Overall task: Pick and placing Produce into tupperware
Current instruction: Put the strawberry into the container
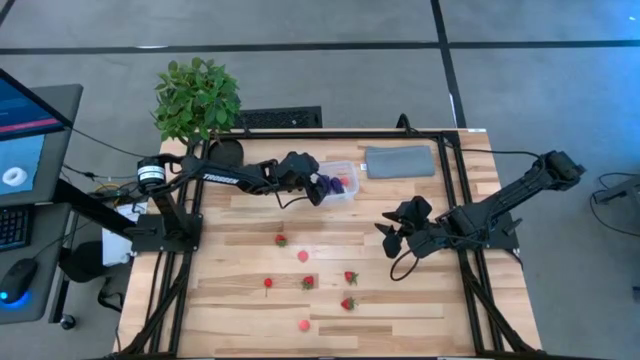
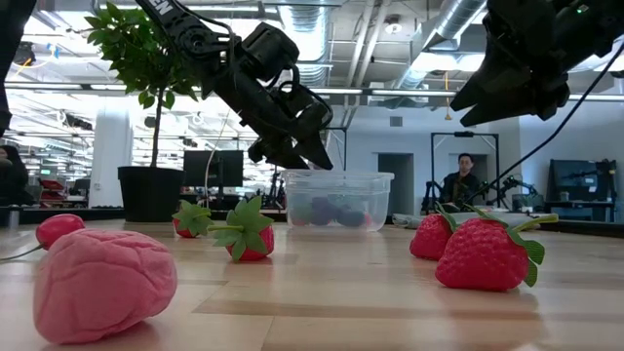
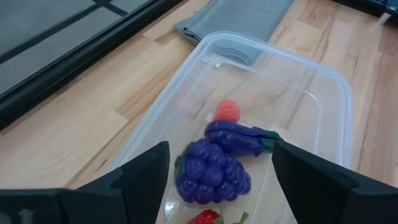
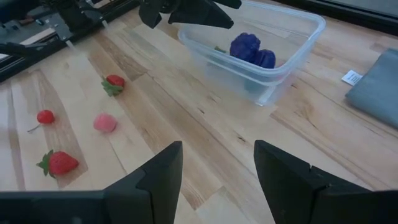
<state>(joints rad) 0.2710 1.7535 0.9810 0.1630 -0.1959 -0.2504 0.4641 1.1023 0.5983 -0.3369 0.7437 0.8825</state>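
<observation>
The clear tupperware (image 1: 343,180) stands near the table's far edge and holds purple grapes (image 3: 211,174), a dark purple piece (image 3: 239,137), a small red-pink piece (image 3: 227,111) and a strawberry (image 3: 204,218). My left gripper (image 3: 217,168) hovers open just above the box's left part (image 2: 292,132), touching nothing. My right gripper (image 1: 395,236) is open and raised over the table right of centre (image 4: 217,168). Strawberries (image 1: 281,239) (image 1: 308,282) (image 1: 350,277) (image 1: 347,303), pink pieces (image 1: 302,256) (image 1: 303,324) and a small red piece (image 1: 268,283) lie on the wood.
A flat grey pad (image 1: 400,161) lies right of the tupperware. A leafy potted plant (image 1: 196,100) stands at the far left corner. Black frame rails (image 1: 455,190) run along the table's sides. A monitor and a keyboard (image 1: 20,150) sit off the table's left.
</observation>
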